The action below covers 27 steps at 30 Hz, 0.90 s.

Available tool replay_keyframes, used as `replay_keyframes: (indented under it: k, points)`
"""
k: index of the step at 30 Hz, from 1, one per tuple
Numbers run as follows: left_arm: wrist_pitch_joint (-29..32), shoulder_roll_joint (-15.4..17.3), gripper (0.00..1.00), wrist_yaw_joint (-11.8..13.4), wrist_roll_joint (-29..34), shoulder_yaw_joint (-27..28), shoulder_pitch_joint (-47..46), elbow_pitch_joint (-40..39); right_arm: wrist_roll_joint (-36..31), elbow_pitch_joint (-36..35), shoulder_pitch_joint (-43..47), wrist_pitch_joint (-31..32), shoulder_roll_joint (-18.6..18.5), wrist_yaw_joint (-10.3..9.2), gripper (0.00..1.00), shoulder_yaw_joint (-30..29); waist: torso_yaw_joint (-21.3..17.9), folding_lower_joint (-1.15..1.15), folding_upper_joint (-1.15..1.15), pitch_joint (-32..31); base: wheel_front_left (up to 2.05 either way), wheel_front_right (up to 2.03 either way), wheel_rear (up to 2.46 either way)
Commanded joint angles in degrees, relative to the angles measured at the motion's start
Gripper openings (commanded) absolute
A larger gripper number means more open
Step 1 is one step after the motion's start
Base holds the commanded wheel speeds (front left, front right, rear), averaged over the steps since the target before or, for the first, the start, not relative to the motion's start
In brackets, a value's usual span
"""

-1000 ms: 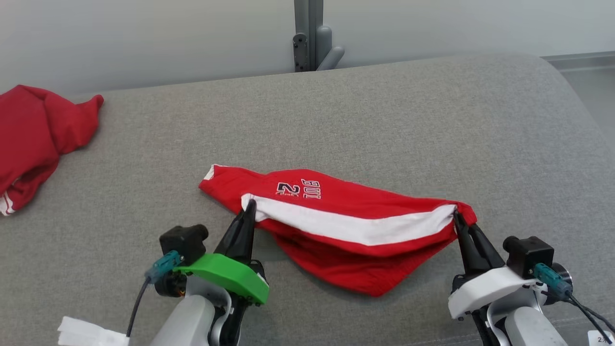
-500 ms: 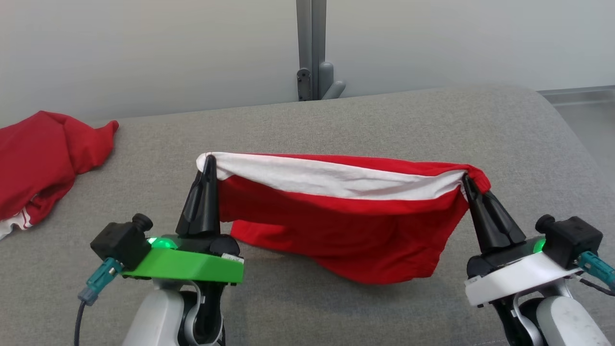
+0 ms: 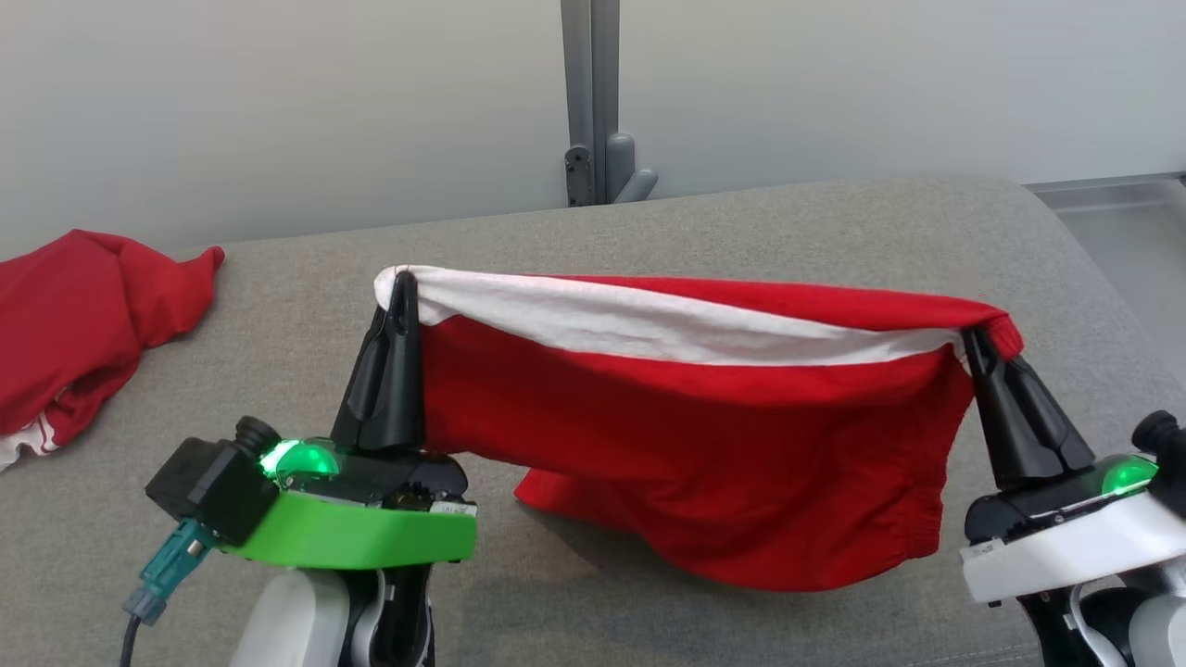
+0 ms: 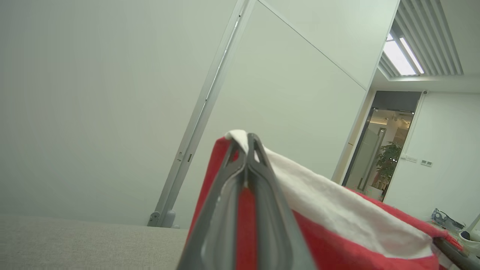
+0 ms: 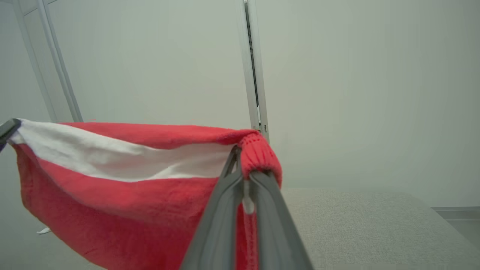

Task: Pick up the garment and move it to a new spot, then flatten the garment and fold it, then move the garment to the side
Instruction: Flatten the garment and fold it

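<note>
A red garment [image 3: 704,445] with a white band hangs stretched between my two grippers above the grey couch surface [image 3: 760,232]. My left gripper [image 3: 403,283] is shut on its left top corner, and my right gripper [image 3: 973,338] is shut on its right top corner. The lower hem droops down to the cushion. The left wrist view has the shut left gripper [image 4: 249,140] pinching the garment [image 4: 337,217], white band trailing right. Seen from the right wrist, the right gripper [image 5: 243,168] clamps the garment [image 5: 112,195] at its red ribbed edge.
A second red garment [image 3: 74,315] lies crumpled at the couch's far left. A grey metal post [image 3: 593,102] stands against the pale wall behind. The couch edge curves away at the right, with floor [image 3: 1140,241] beyond.
Both grippers have lifted the garment off the couch and pulled it wider apart; it went from lying bunched to hanging taut. The head camera also tilted up.
</note>
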Motion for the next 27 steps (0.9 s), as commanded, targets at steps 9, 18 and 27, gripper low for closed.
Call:
replay_keyframes:
  k: [9,18,27]
  points:
    - [4.91,3.0,0.0,-1.59,0.67,-1.06,-11.71,6.48,2.83,11.66,-14.48,1.99,-5.75,0.0,0.0,7.09,0.87,0.0,0.0,5.4,0.0,0.0,0.0]
    - [6.43,4.55,0.0,-2.48,-1.49,4.19,-42.95,24.85,2.66,32.91,-51.75,-2.9,-6.88,-0.01,0.0,18.69,0.85,0.0,0.0,17.99,0.0,0.0,0.0]
    - [-0.27,4.01,0.0,-1.59,5.33,6.38,-65.25,39.82,-5.23,57.53,-78.0,-13.95,-0.56,-0.01,0.0,20.22,2.24,0.0,0.0,26.36,0.0,0.0,0.0]
